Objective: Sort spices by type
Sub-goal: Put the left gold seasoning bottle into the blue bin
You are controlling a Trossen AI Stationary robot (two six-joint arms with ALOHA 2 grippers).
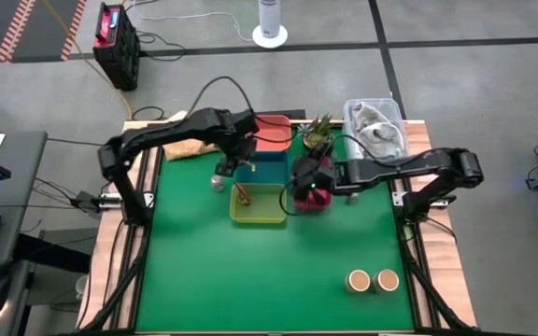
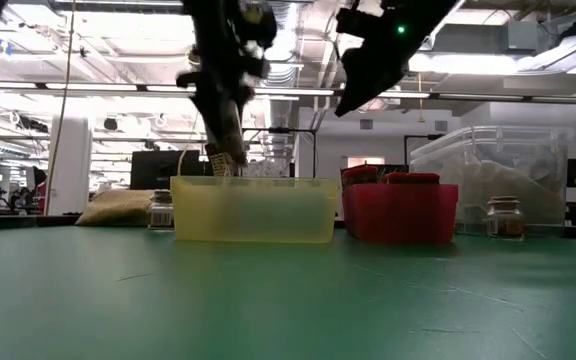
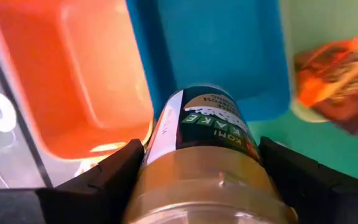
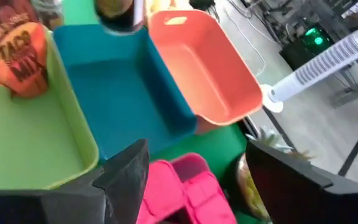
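My left gripper (image 1: 235, 161) hangs over the blue tray (image 3: 229, 50), shut on a spice jar (image 3: 207, 124) with a dark green label. The orange tray (image 3: 73, 74) lies beyond the blue one. A yellow-green tray (image 1: 261, 217) holds an orange taco-mix packet (image 4: 17, 56). My right gripper (image 4: 196, 149) stands open, high above the red tray (image 2: 398, 215). Bright pink boxes (image 4: 185, 186) show below, between its fingers. Two tan-topped jars (image 1: 372, 280) stand upright on the mat near the front right. A tiny jar (image 1: 218, 182) stands to the left of the yellow-green tray. My left gripper pinches the jar between its two fingers, one on each side of its top end, above the label. The fingers (image 3: 114, 174) point steeply down from above. The jar hangs below them, lifted clear of the trays.
A clear plastic bin (image 1: 376, 126) and a small green plant (image 1: 318, 131) stand at the far right. A beige bag (image 1: 187, 147) lies at the far left. Another tiny jar (image 2: 506, 215) stands to the right of the red tray. The near half of the green mat (image 1: 250, 280) is bare but for the two tan-topped jars.
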